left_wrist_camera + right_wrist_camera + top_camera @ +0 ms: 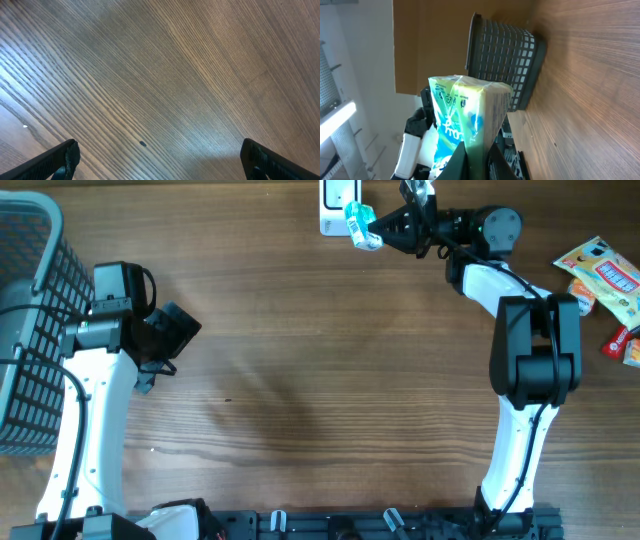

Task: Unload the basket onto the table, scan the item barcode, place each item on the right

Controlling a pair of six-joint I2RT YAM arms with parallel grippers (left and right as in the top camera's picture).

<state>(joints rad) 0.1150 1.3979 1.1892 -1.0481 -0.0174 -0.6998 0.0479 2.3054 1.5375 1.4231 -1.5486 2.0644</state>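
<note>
On the wooden desk (300, 380) a dark mesh basket (25, 330) sits at nine o'clock beside the left pincer (172, 335), its jaws wide apart, snack packets (605, 280) lie at three, and at twelve the right pincer (378, 227) clamps the green-white pack (360, 225) just beside the white scanner (335, 205).

The pack (362, 225) beside the scanner (333, 220) is green, white and blue. The scanner is white. The table (320, 380) is brown (wavy wood lines). The basket (25, 360) is dark grey, a grid.
</note>
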